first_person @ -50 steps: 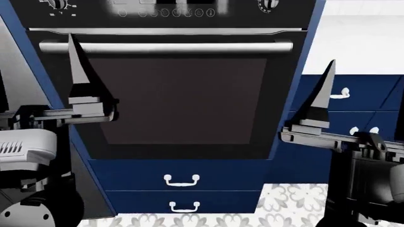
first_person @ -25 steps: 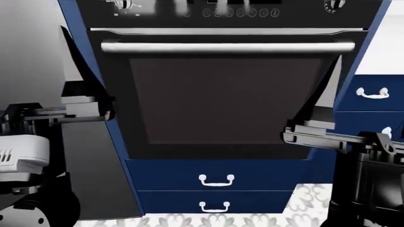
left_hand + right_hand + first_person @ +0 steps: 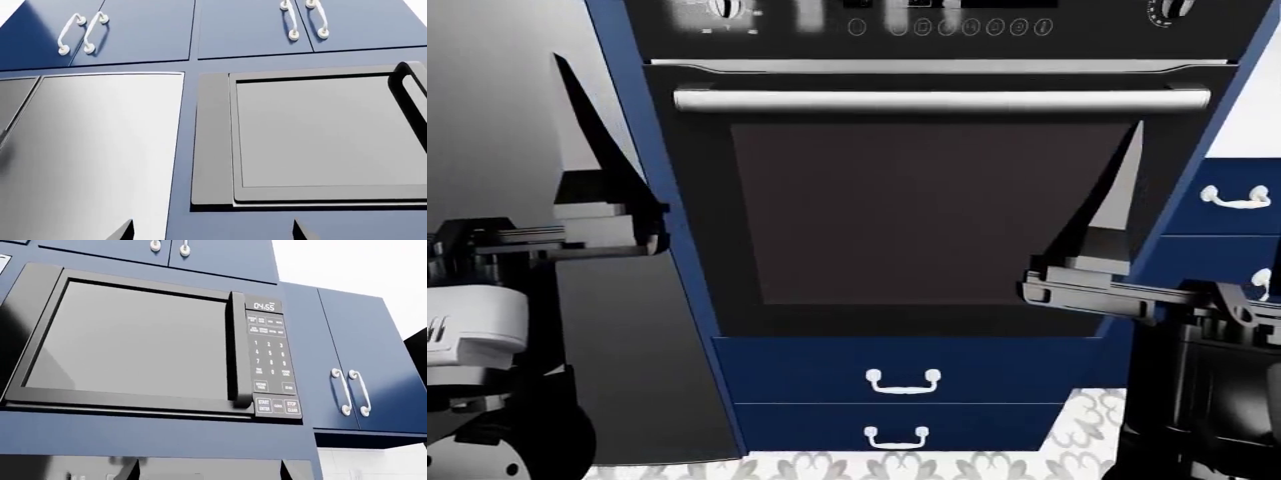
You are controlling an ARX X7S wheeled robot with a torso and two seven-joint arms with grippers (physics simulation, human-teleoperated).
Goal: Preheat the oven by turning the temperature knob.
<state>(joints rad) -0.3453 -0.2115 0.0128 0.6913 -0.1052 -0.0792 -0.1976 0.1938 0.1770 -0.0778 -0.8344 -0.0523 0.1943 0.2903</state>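
Two grippers stand raised in front of the oven [image 3: 941, 210], each well below its control panel and touching nothing. The left gripper [image 3: 594, 150] points up beside the oven's left blue frame, and the right gripper [image 3: 1101, 215] points up before the right edge of the dark glass door. In both wrist views the fingers [image 3: 123, 231] show only as two dark tips set apart with empty space between them, so both pairs are spread. The temperature knob [image 3: 727, 8] sits at the top left of the panel, partly cut by the picture's edge and blurred; a second knob [image 3: 1169, 10] is at the top right. The silver bar handle [image 3: 941, 100] runs across above the door. The right wrist view shows a microwave [image 3: 147, 345] set among blue cabinets.
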